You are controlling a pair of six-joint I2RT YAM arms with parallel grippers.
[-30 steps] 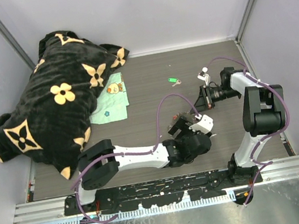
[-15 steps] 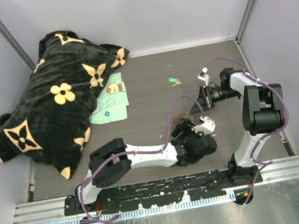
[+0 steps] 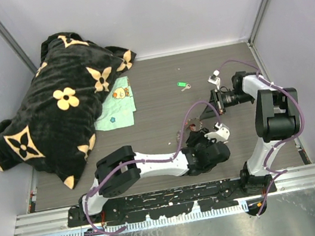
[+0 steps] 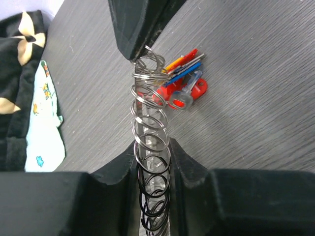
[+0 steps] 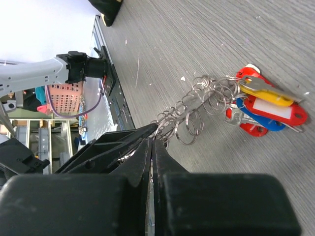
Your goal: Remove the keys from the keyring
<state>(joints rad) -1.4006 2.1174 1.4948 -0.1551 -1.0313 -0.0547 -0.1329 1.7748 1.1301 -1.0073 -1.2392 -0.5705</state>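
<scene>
No writing, number or brand can be read in any view. Among the keys (image 5: 261, 101), the white insert of the red tag (image 5: 273, 109) shows no legible marks. The black blanket (image 3: 43, 119) bears only tan flower and star shapes, and one mark near its top edge is too small to tell. The pale green cloth (image 3: 116, 108) carries small picture prints without words.
</scene>
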